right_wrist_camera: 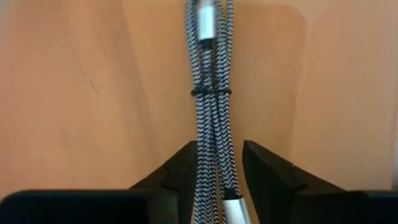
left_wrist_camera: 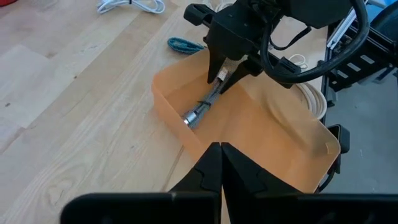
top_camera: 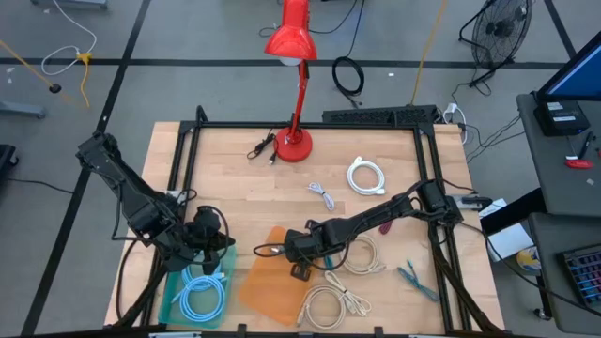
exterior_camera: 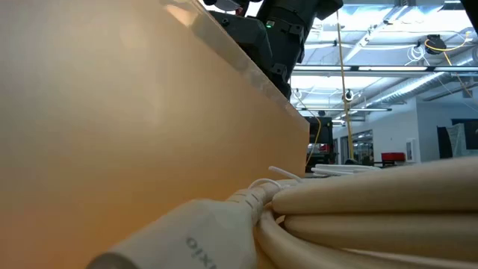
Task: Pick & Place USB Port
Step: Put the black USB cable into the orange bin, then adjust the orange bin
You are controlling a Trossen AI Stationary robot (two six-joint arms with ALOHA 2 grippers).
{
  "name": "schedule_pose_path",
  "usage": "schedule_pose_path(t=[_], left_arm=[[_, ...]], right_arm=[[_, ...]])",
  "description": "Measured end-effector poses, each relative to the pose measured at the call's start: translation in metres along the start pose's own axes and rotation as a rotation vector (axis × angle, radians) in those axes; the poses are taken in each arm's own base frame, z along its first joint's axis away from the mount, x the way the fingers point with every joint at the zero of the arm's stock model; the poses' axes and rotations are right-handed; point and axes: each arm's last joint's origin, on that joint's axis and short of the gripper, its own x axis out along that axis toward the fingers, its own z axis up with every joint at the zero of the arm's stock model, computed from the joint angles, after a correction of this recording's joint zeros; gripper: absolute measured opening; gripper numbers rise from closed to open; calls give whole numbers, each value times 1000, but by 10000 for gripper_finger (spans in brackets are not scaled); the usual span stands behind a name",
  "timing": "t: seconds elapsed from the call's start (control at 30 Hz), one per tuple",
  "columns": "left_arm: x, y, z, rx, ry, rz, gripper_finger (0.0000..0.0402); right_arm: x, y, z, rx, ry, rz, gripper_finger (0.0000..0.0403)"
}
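While your right gripper (left_wrist_camera: 231, 65) hangs over the orange bin (left_wrist_camera: 273, 134), the braided USB cable (left_wrist_camera: 205, 106) runs from between its fingers down onto the bin floor. In the right wrist view you can see the bundle (right_wrist_camera: 211, 112) lying in the gap between the two dark fingers (right_wrist_camera: 180, 165), which stand a little apart on either side of it; the fingers are parted, and you cannot tell from these views whether they still touch the cable. A thin tie cinches the strands together partway along, and a silver plug shows at each end of the visible stretch.

From above, your right gripper (top_camera: 302, 252) sits over the far edge of the bin (top_camera: 272, 282), with the arm reaching in from the right side of the table (top_camera: 235, 160). Your left gripper (top_camera: 208, 239) waits just left of the bin, above the blue tray (top_camera: 178, 296) that holds a coiled light-blue cable (top_camera: 202, 291). In its own wrist view, its fingers (left_wrist_camera: 208, 171) are pressed together with nothing between them.

Elsewhere you have beige cables (top_camera: 329, 305) coiled just right of the bin, another beige coil (top_camera: 362, 255) near the right arm, a white coil (top_camera: 366, 176) farther back, a small grey cable (top_camera: 323, 194) mid-table, a teal cable (top_camera: 411, 276) at the right edge, and a red lamp (top_camera: 293, 141) at the back. The low view is filled by the bin wall (exterior_camera: 112, 134) and a beige cable (exterior_camera: 358, 202) right against the lens.
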Motion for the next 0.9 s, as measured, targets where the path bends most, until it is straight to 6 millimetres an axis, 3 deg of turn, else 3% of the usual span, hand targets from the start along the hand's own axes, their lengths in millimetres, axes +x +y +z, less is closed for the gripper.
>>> schedule_pose_path(t=[0.13,0.3,0.43,0.6,0.7,0.9], left_arm=[[0,0,0,-1,-10,5,9],[0,0,0,-1,-14,7,6],[0,1,1,3,-19,12,9],[0,1,0,7,-18,16,5],[0,1,0,7,-18,16,10],[0,1,0,5,-18,14,3]], right_arm=[[-6,3,6,10,-53,35,142],[-36,7,21,48,-192,72,131],[-69,8,30,109,-330,27,96],[-101,-6,25,173,-397,-211,12],[-98,-21,26,199,-350,-278,4],[-60,-42,33,215,-240,-255,1]])
